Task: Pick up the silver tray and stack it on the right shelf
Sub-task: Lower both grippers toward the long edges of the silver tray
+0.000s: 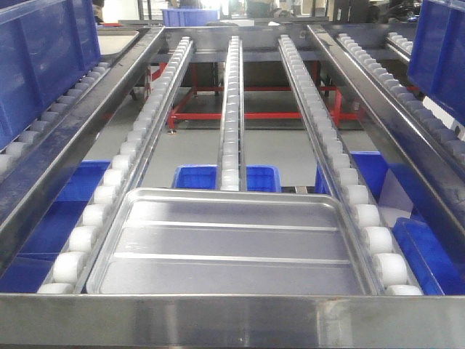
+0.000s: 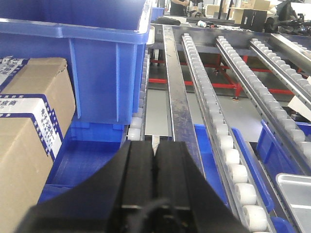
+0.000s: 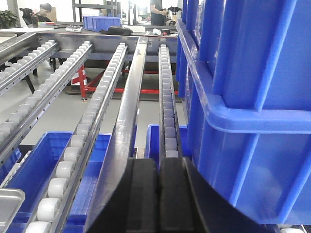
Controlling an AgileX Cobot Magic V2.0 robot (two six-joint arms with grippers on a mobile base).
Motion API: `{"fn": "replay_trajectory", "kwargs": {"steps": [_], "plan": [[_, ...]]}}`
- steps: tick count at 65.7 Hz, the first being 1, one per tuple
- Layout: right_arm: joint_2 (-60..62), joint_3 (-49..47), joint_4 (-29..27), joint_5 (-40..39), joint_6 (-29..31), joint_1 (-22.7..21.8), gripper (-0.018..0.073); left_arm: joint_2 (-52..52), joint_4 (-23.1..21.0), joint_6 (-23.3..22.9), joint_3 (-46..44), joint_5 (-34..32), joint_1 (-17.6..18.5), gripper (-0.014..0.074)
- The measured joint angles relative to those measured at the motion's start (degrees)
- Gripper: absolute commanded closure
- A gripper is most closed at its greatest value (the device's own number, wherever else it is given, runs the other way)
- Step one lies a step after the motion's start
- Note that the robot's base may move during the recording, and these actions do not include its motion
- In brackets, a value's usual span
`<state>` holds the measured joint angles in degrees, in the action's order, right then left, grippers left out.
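Observation:
The silver tray (image 1: 229,243), shiny with two long ridges, lies flat on the roller rails of the sloping steel shelf (image 1: 232,320), right behind its front lip. Neither gripper appears in the front view. One tray corner (image 2: 296,196) peeks in at the lower right of the left wrist view. Another corner (image 3: 7,201) shows at the lower left of the right wrist view. My left gripper (image 2: 154,150) is shut and holds nothing, hovering over a steel rail left of the tray. My right gripper (image 3: 159,165) is also shut and empty, right of the tray beside a blue bin.
Large blue bins stand on the neighbouring lanes, one at the left (image 1: 43,51) and one at the right (image 1: 439,43). A cardboard box (image 2: 29,131) sits left of the left gripper. A dull grey tray (image 1: 116,40) lies far back left. More blue bins (image 1: 225,177) sit below the rack.

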<state>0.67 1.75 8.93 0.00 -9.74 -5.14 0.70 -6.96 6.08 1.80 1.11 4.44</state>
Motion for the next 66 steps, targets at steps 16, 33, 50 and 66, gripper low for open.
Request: {"fn": "replay_trajectory", "kwargs": {"steps": [16, 33, 50, 66], "plan": [[0.0, 0.0, 0.0, 0.0, 0.0, 0.0, 0.0506, 0.0, 0.0, 0.0, 0.0, 0.0, 0.0, 0.0697], [0.0, 0.0, 0.0, 0.0, 0.0, 0.0, 0.0506, 0.0, 0.0, 0.0, 0.0, 0.0, 0.0, 0.0697], [0.0, 0.0, 0.0, 0.0, 0.0, 0.0, 0.0506, 0.0, 0.0, 0.0, 0.0, 0.0, 0.0, 0.0697], [0.0, 0.0, 0.0, -5.62, 0.0, 0.05, 0.0506, 0.0, 0.0, 0.0, 0.0, -0.34, 0.14, 0.0697]]}}
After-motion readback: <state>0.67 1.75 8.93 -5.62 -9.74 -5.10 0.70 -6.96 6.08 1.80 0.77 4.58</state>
